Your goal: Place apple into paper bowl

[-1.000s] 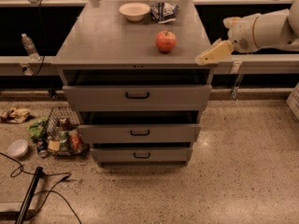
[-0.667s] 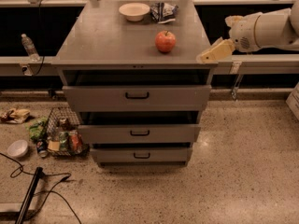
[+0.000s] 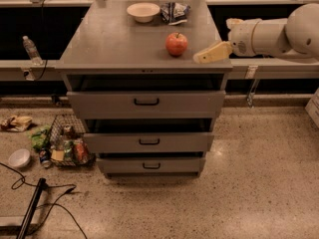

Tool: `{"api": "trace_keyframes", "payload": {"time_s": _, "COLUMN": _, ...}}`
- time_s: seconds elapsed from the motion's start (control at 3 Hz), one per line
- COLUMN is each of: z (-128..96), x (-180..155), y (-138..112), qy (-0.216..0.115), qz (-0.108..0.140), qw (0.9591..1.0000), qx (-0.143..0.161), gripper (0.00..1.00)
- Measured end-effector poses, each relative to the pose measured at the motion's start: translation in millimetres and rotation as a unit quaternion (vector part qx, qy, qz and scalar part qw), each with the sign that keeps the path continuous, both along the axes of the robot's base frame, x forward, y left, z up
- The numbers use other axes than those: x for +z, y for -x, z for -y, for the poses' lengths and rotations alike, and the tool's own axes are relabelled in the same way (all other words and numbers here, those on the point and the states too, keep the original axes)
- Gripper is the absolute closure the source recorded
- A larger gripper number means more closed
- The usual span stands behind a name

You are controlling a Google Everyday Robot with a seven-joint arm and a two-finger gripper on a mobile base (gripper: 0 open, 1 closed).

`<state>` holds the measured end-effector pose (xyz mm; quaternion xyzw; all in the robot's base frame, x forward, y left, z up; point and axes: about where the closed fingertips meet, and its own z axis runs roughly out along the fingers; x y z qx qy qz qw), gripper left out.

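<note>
- Red-orange apple (image 3: 176,44): we find it on the grey desk (image 3: 109,39), toward the front right, stem up.
- The paper bowl (image 3: 143,11) stands at the back edge of the desk, well apart from the apple. A crumpled packet (image 3: 174,12) lies just beside it.
- The pincer (image 3: 200,58) hovers by the desk's front right corner, near the apple but apart from it. We can tell it is released, not clenched.
- Three drawers (image 3: 147,103) stand partly pulled out.

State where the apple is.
The apple sits right of centre on the cabinet top in the camera view, between the paper bowl behind it and the gripper at its right.
</note>
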<state>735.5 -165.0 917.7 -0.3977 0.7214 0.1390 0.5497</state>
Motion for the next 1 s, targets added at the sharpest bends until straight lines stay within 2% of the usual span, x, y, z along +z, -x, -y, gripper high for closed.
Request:
{"api": "trace_keyframes", "payload": {"time_s": 0.67, "z": -43, "x": -25, "y": -69, "qy": -0.061, "qz": 0.007, "qw": 0.9981, "qx": -0.004, "gripper": 0.00}}
{"api": "trace_keyframes", "payload": {"time_s": 1.0, "z": -58, "x": -38, "y": -95, "qy": -0.082, "qz": -0.007, "qw": 0.9966, "qx": -0.001, "gripper": 0.00}}
